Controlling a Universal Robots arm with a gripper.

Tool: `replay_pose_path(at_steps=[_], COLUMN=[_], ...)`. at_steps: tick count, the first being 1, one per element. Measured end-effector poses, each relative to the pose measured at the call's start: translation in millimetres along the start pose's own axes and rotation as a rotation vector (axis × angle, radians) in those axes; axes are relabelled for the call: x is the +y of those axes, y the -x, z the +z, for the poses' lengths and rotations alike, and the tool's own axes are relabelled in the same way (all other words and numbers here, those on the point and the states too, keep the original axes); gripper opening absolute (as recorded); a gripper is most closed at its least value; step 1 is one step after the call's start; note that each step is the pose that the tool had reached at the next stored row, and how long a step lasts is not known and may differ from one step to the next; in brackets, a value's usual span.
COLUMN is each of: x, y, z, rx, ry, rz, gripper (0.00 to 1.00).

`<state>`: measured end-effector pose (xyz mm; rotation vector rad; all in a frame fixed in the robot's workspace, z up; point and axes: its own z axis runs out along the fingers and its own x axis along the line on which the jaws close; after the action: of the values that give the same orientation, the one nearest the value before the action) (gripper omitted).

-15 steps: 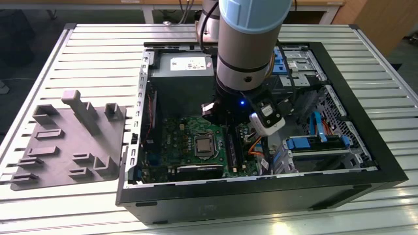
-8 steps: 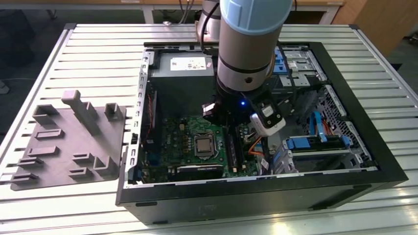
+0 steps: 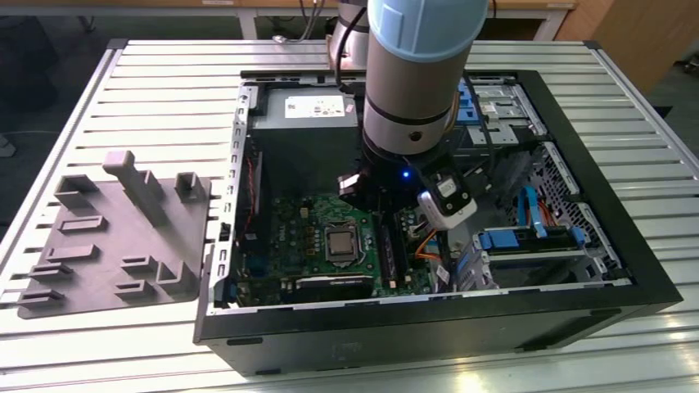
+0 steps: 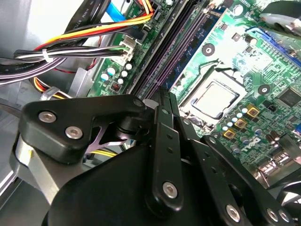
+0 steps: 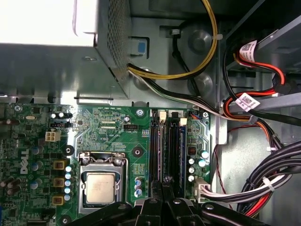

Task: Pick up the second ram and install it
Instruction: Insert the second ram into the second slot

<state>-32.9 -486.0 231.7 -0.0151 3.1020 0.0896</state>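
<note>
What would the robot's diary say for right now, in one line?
gripper: low inside computer case, over memory slots | beside processor | memory stick: cannot tell if held | fingers: shut

Second ram [image 3: 385, 239]: thin, narrow, dark stick, standing on edge among long slots [image 5: 157, 150] of green motherboard [image 3: 295, 237]. In exterior view, sitting at 3 o'clock of processor socket [image 3: 342, 243], just beside it, long axis running 12-to-6. Showing edge-on in both wrist views, lying parallel to neighbouring slots. Whether fully seated: cannot tell.

Open computer case [image 3: 611, 270] on slatted table [image 3: 153, 90], arm inside — gripper [image 3: 377, 196] over motherboard [image 3: 295, 237]
</note>
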Motion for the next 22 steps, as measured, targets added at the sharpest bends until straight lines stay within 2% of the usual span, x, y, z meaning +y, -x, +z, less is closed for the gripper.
replay_pose_path(at_steps=[22], x=[-0.1], y=[0.0], z=[2.1], rx=[-0.0002], ry=[-0.0001], rz=[0.004], gripper=[0.12])
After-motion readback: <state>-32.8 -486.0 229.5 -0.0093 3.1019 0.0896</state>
